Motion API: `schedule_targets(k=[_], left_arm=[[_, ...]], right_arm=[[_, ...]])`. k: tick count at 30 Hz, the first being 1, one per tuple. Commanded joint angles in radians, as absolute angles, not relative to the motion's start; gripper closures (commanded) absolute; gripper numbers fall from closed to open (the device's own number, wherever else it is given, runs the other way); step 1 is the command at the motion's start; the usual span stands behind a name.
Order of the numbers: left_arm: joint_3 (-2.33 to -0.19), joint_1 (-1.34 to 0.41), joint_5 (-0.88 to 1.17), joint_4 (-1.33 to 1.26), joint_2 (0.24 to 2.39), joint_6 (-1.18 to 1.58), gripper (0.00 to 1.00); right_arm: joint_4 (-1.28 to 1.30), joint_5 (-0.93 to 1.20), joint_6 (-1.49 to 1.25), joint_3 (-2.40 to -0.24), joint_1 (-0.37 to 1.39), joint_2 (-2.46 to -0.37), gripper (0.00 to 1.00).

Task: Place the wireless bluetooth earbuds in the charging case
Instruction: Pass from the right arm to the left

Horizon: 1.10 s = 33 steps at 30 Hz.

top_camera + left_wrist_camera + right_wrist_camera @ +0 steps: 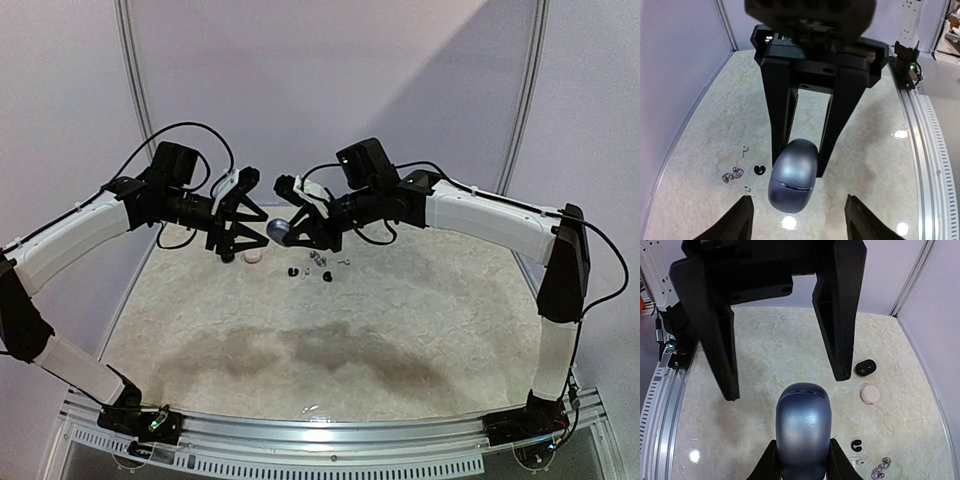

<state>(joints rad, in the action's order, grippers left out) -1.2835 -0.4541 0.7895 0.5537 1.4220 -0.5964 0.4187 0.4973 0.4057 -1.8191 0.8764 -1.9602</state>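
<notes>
A blue-grey pebble-shaped charging case (803,432) hangs above the table with its lid closed. My right gripper (802,442) is shut on it from both sides. My left gripper (799,197) faces it with its fingers (840,340) spread apart. Its tips flank the case's free end (790,192) without touching it. On the table below lie the earbuds: two black pairs (759,170), a silver-grey cluster (732,175) and two small white ones (744,150). From above, the two grippers meet over the far middle of the table, with the case (278,228) between them.
A black case (865,367) and a pale pink case (870,394) lie on the marbled table near the earbuds. Purple walls close the back and sides. A metal rail (330,440) runs along the near edge by the arm bases.
</notes>
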Motion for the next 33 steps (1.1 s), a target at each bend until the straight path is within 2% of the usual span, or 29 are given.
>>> schedule_targets(k=[1, 9, 11, 15, 17, 18, 19, 21, 23, 25, 33], left_arm=[[-1.277, -0.476, 0.756, 0.548, 1.441, -0.606, 0.4], [-1.28, -0.489, 0.744, 0.578, 1.444, -0.632, 0.63], [-1.279, -0.489, 0.745, 0.579, 1.444, -0.633, 0.73], [-1.278, -0.489, 0.737, 0.592, 1.445, -0.652, 0.81], [-1.28, -0.491, 0.733, 0.602, 1.447, -0.657, 0.97], [-1.283, -0.49, 0.73, 0.607, 1.45, -0.658, 1.0], [-1.284, -0.489, 0.729, 0.606, 1.449, -0.657, 1.0], [-1.277, -0.49, 0.733, 0.592, 1.439, -0.654, 1.0], [-1.268, -0.488, 0.739, 0.564, 1.427, -0.636, 1.0], [-1.261, -0.484, 0.758, 0.532, 1.411, -0.617, 1.0], [-1.238, -0.49, 0.814, 0.565, 1.378, -0.73, 1.0]], right_arm=[[0.391, 0.514, 0.42, -1.811, 0.892, -1.917, 1.0], [0.378, 0.518, 0.417, -1.812, 0.896, -1.92, 1.0], [0.374, 0.518, 0.415, -1.812, 0.894, -1.92, 1.0], [0.362, 0.518, 0.41, -1.812, 0.895, -1.919, 1.0], [0.353, 0.514, 0.408, -1.809, 0.895, -1.916, 1.0], [0.344, 0.507, 0.404, -1.807, 0.895, -1.913, 0.99], [0.334, 0.496, 0.398, -1.802, 0.896, -1.913, 0.88], [0.3, 0.458, 0.368, -1.785, 0.895, -1.908, 0.6], [0.246, 0.412, 0.336, -1.753, 0.896, -1.898, 0.46], [0.194, 0.365, 0.312, -1.715, 0.895, -1.887, 0.41], [0.162, 0.241, 0.278, -1.709, 0.895, -1.906, 0.41]])
